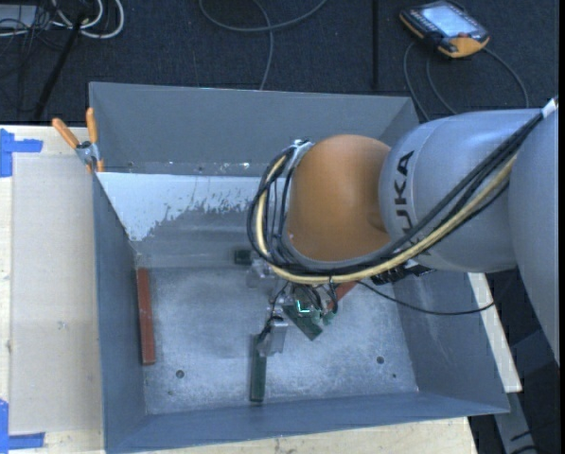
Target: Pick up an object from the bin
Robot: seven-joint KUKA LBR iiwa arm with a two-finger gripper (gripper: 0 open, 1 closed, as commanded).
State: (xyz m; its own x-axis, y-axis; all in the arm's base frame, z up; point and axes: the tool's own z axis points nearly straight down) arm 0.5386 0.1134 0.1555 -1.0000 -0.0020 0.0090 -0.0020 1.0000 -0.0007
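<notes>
My gripper point(278, 329) hangs below the orange wrist cover, near the middle of the bin floor. Just under and left of it lies a dark, narrow bar point(257, 375), running from the gripper's lower end toward the bin's front wall. The gripper's lower end reaches the bar's upper tip, but whether they touch is unclear. The cover and cables hide most of the gripper.
A long reddish-brown stick point(146, 316) lies along the left wall of the bin floor. A small dark piece point(241, 255) sits at the foot of the back slope. The arm and its cables cover the bin's upper right part.
</notes>
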